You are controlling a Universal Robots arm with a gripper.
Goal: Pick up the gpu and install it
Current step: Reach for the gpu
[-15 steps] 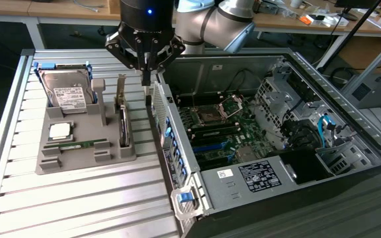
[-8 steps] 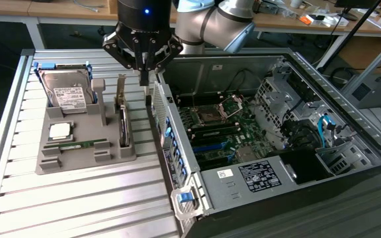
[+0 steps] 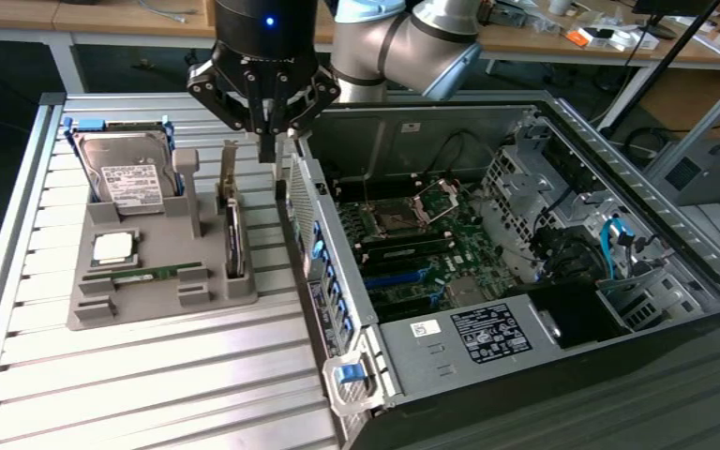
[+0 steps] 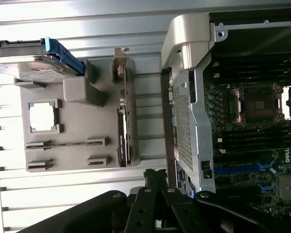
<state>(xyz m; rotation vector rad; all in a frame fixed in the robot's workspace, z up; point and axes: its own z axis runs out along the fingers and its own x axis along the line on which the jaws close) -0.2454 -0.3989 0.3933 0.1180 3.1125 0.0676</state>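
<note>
**Base:** Status, from the exterior view's left across?

**Me:** I'm placing everything off the grey tray (image 3: 147, 309). At its far end, the hard drive (image 3: 128, 178) stands upright. Mid-tray sits the square chip (image 3: 112, 247), and just nearer than that the memory stick (image 3: 147, 274) stands on edge. None of these looks touched.

**Base:** And the gpu card?

**Me:** The gpu card (image 3: 233, 234) stands on edge in the slot along the tray's case-side edge, with its metal bracket (image 4: 119, 68) at the far end. Not lifted.

**Base:** Claw?

**Me:** The claw (image 3: 273, 141) hangs above the tray's far case-side corner, near the bracket end and clear of the card. As best I can read it, the fingertips are pressed together with nothing between them.

**Base:** Past the tray?

**Me:** The open computer case (image 3: 335, 244) lies just beside the tray, mainboard (image 3: 411, 234) exposed. I see no card seated in its slots.

**Base:** Progress?

**Me:** My judgement is that we're at the very start. The pick isn't made, and the carry and the install are both outstanding.
</note>
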